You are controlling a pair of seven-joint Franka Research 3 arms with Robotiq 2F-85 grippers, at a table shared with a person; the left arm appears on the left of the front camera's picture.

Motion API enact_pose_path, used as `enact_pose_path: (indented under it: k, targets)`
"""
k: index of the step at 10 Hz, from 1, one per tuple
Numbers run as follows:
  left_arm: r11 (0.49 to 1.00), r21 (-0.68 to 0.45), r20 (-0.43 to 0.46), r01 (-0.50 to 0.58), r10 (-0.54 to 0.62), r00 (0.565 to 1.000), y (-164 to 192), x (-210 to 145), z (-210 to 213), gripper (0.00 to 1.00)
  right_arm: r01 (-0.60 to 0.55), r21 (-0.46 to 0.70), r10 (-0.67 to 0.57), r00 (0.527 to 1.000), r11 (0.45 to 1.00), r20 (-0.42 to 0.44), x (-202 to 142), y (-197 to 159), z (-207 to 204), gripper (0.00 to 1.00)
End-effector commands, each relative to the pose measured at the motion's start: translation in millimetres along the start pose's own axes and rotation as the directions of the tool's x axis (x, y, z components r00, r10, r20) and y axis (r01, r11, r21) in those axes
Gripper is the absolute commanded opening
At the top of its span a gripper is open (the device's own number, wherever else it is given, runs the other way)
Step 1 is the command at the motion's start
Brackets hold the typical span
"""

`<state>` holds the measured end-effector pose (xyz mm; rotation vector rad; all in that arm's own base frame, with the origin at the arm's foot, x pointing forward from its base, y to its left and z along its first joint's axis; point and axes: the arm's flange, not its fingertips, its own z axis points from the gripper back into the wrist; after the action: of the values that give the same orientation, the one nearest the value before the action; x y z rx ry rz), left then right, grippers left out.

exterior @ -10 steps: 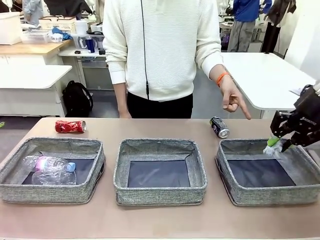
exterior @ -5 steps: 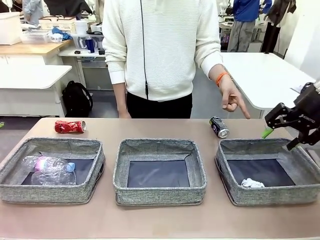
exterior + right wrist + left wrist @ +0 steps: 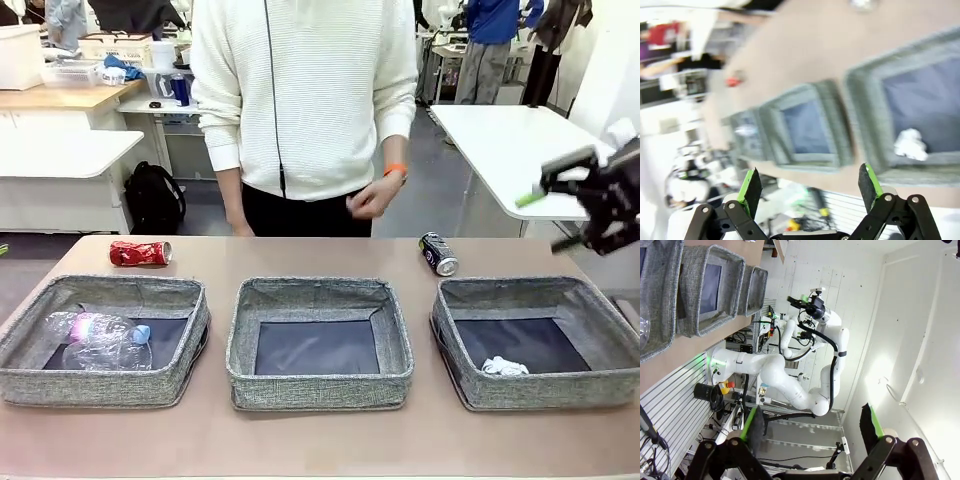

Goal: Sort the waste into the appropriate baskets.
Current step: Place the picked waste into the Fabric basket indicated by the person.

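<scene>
Three grey fabric baskets sit in a row on the tan table (image 3: 320, 440), side by side with narrow gaps between them. In the left basket (image 3: 100, 388) lies a crushed clear bottle (image 3: 100, 340) with a blue cap and a pink label. The middle basket (image 3: 320, 392) shows its dark flat bottom. In the right basket (image 3: 545, 392) a small white paper wad (image 3: 504, 367) rests on the floor, close to the front wall.

Beyond the left basket a red can (image 3: 140, 253) lies on its side on the table. A black can (image 3: 439, 254) lies tilted just past the right basket's far left corner.

Off at the right edge, the right gripper (image 3: 548, 220) hangs in the air above and beyond the right basket, its green-tipped fingers spread wide with nothing between them. Its own blurred view looks down on the wad in that basket. The left gripper (image 3: 810, 422) is off to the side of the table, fingers also wide apart and holding nothing.

Across the table a person stands with one hand (image 3: 372, 198) at waist height, an orange band on the wrist.
</scene>
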<state>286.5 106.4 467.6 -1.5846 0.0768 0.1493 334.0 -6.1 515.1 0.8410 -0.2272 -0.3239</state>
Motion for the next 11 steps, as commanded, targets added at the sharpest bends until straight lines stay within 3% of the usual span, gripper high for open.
enact_pose_path:
  k: [1,2,4,5,6,11]
  targets:
    - [1.0,-0.017,-0.006,0.02,-0.021,1.0,-2,-1,0,1.0,-0.064,0.422,0.114,0.989,0.904,-0.095,-15,-12,-7,1.0]
    - [1.0,-0.017,-0.006,0.02,-0.021,1.0,-2,-1,0,1.0,-0.031,0.392,0.1,0.983,0.919,-0.157,-13,-15,-13,1.0]
    - [1.0,-0.017,-0.006,0.02,-0.021,1.0,-2,-1,0,1.0,0.003,0.527,0.143,0.961,0.85,-0.235,-16,-28,-18,1.0]
    - [1.0,-0.017,-0.006,0.02,-0.021,1.0,-2,-1,0,1.0,0.094,0.541,0.045,0.97,0.836,-0.239,-18,-38,-12,1.0]
    - [1.0,-0.017,-0.006,0.02,-0.021,1.0,-2,-1,0,1.0,-0.03,0.468,0.112,0.983,0.883,-0.149,-6,3,-3,1.0]
    - [1.0,-0.017,-0.006,0.02,-0.021,1.0,-2,-1,0,1.0,-0.03,0.468,0.112,0.983,0.883,-0.149,-6,3,-3,1.0]
